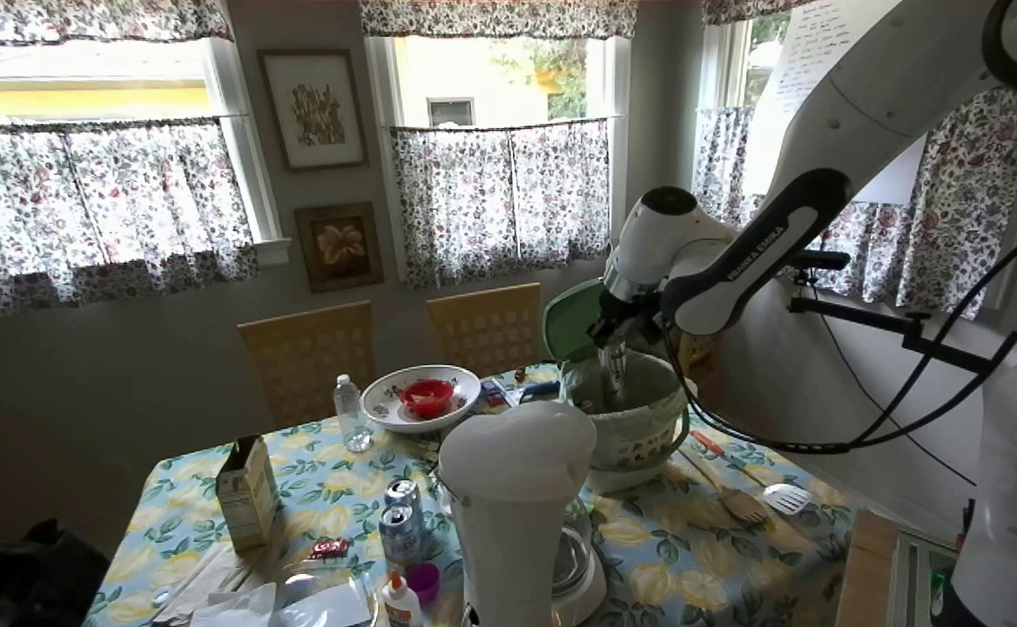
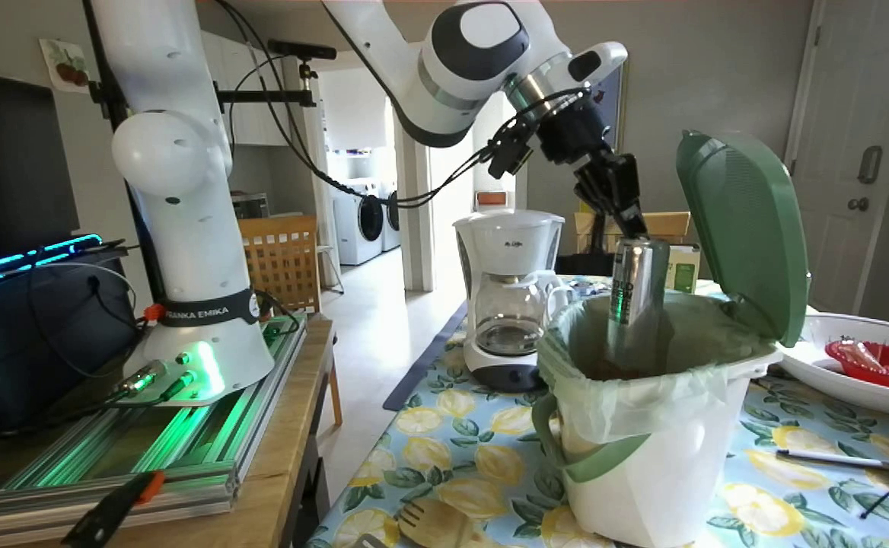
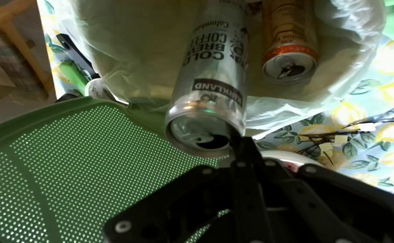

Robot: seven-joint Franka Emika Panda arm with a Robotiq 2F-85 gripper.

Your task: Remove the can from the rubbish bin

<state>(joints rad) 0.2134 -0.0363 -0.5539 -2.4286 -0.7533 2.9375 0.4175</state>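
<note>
Bin (image 2: 665, 464): lower right of the frame in an exterior view, standing on the counter (image 2: 482, 449), green lid (image 2: 749, 228) raised.
Silver can (image 2: 642, 293): held roughly upright; its top is above the bin's rim, its lower part below it, within the bin.
Gripper (image 3: 239, 141): narrow, pinching the silver can at its top edge, right beside the drinking hole in the wrist view.
Red-banded can (image 3: 288, 52): inside the bin, upper right of the wrist frame, not gripped.
Done so far: lid open, silver can grasped and, it seems, partly lifted.
Still to do: probably raise its base past the rim and carry it clear; no set-down spot is named.
</note>
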